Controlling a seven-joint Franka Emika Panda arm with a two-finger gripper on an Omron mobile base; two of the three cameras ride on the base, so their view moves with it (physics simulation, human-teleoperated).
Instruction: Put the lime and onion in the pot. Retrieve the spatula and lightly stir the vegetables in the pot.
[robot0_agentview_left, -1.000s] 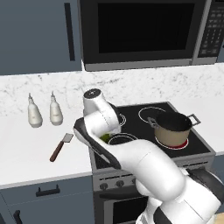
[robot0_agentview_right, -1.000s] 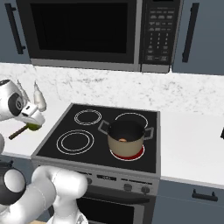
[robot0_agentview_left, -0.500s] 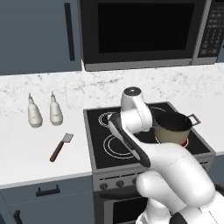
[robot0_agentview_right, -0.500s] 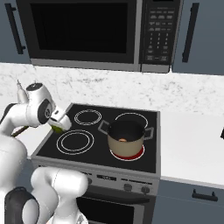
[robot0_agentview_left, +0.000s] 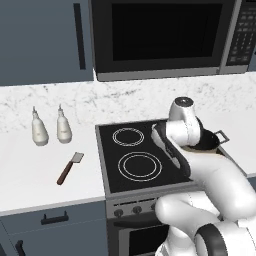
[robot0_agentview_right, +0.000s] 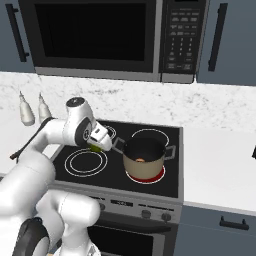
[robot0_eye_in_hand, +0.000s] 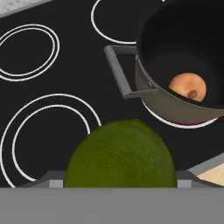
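Hand is clamped on the lime above the stovetop, just beside the pot. Onion lies inside the pot. Spatula rests on the countertop, well apart from the pot.

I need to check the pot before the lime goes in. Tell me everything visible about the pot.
The pot is round and tan, with a metal rim, a dark interior and two small loop handles. It stands upright on the stove's front right burner, whose ring glows red beneath it. The onion lies on its bottom. The gripper holds the lime beside its left handle, not yet over the opening.
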